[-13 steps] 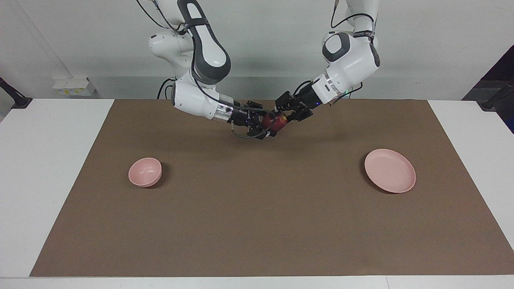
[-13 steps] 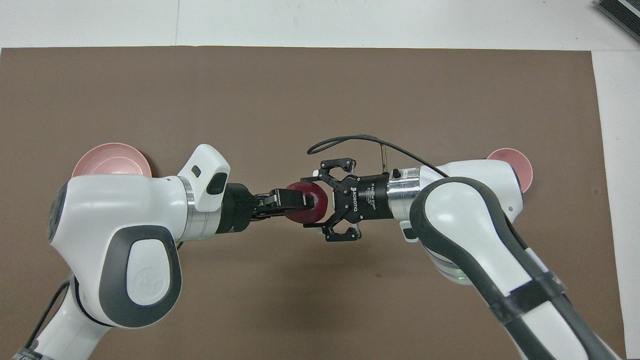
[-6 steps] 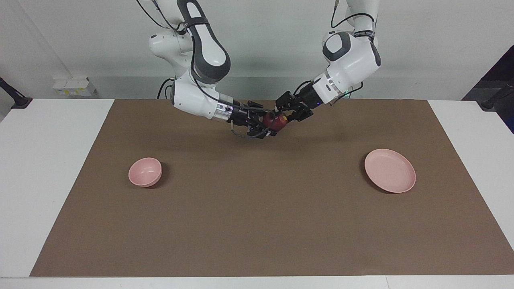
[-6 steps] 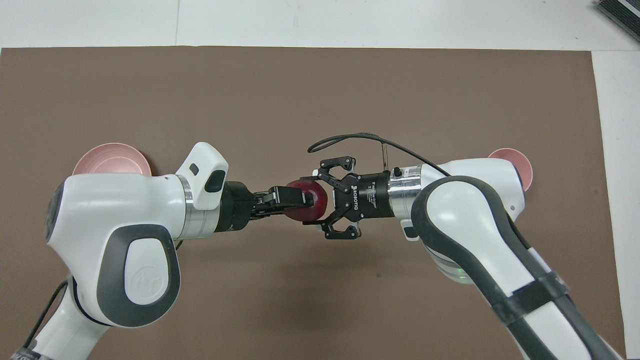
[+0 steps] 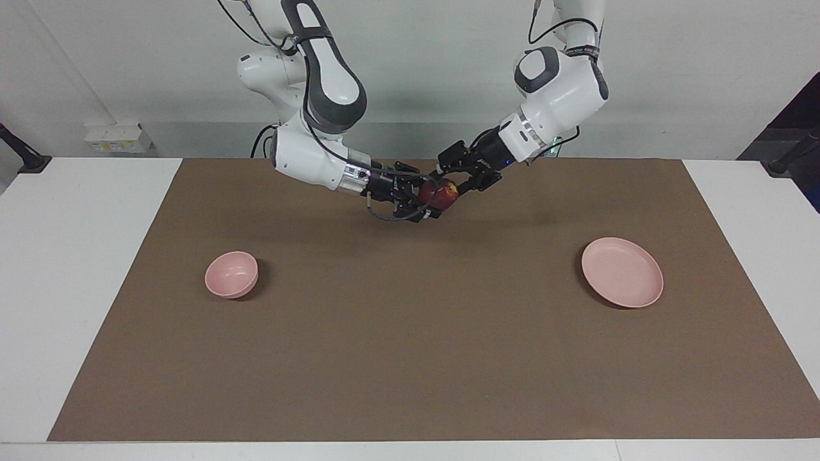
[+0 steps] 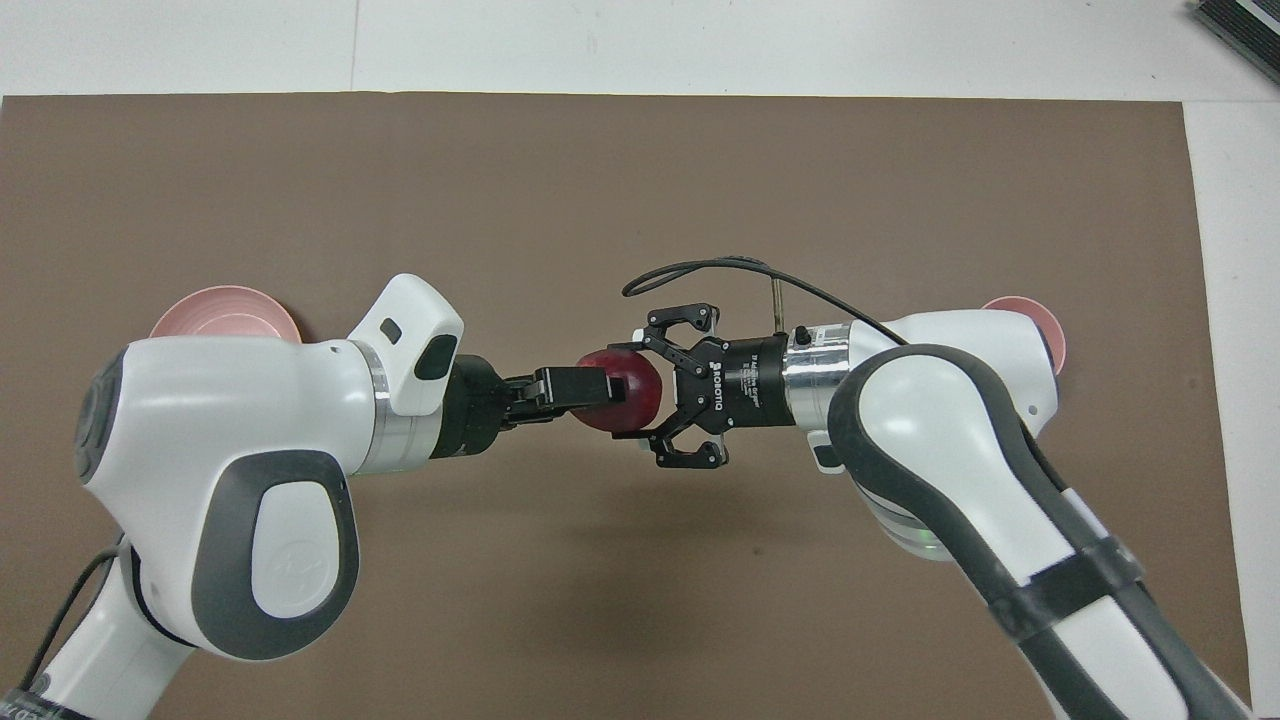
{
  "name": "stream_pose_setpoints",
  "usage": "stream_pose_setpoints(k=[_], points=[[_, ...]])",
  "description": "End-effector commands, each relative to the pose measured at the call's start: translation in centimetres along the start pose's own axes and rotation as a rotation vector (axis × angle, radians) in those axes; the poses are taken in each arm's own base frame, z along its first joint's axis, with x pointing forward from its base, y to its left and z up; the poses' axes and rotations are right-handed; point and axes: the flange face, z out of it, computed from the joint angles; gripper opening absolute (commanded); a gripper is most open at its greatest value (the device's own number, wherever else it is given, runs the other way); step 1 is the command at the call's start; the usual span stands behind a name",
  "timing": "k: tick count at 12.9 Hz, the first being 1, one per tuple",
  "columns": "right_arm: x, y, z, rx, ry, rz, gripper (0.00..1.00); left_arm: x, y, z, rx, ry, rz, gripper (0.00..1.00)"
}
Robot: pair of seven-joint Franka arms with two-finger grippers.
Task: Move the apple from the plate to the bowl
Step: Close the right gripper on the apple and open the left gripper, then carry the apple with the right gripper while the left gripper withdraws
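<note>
The dark red apple (image 5: 441, 194) (image 6: 625, 402) hangs in the air over the brown mat, between the two arms and close to the robots' side. My right gripper (image 5: 428, 200) (image 6: 642, 396) is shut on it from the right arm's end. My left gripper (image 5: 452, 182) (image 6: 596, 385) meets it from the left arm's end, open, with one finger still lying over the apple's top. The flat pink plate (image 5: 621, 272) (image 6: 222, 305) sits bare toward the left arm's end. The small deep pink bowl (image 5: 232, 274) (image 6: 1032, 316) stands toward the right arm's end, partly covered by the right arm in the overhead view.
A brown mat (image 5: 410, 346) covers most of the white table. A black cable (image 6: 700, 268) loops off the right gripper's wrist. A small white box (image 5: 118, 137) sits against the wall at the right arm's end.
The left gripper has loosened on the apple and drawn back slightly, showing more of its yellow patch. The right gripper has closed on it, and apple and both hands have shifted slightly.
</note>
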Motion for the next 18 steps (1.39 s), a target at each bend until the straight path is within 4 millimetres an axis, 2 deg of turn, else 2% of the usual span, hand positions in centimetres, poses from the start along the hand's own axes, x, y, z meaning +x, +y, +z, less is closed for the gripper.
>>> stream_pose_setpoints(k=[1,3,7,10,11,12,14,17,18], points=[[0.0,-1.4,-2.0,0.001,0.032,-0.044,0.0,1.6,-1.9,-1.5,0.119,0.028,0.05,1.0],[0.2,-2.3,-4.0,-0.022,0.047,-0.072,0.0,2.5,-3.8,-2.1,0.248,0.032,0.112,1.0],[0.9,-3.9,-8.5,-0.069,0.149,-0.172,0.0,4.9,-8.1,-4.9,0.457,0.061,0.232,1.0],[3.0,-4.0,-11.3,-0.113,0.224,-0.242,0.0,7.3,-11.7,-7.7,0.553,0.037,0.336,1.0],[4.0,-4.1,-12.5,-0.127,0.259,-0.263,0.0,8.1,-12.2,-9.2,0.592,0.021,0.366,1.0],[5.1,-4.2,-13.8,-0.142,0.288,-0.299,0.0,9.2,-12.5,-9.8,0.62,0.002,0.383,1.0],[7.0,-4.2,-16.3,-0.17,0.335,-0.369,0.0,10.6,-11.5,-12.6,0.65,0.006,0.387,1.0],[9.7,-3.9,-19.3,-0.265,0.431,-0.522,0.0,10.8,-9.3,-15.9,0.653,0.01,0.382,1.0],[10.4,-3.9,-20.2,-0.31,0.469,-0.6,0.0,10.9,-8.4,-17.8,0.655,0.013,0.376,1.0]])
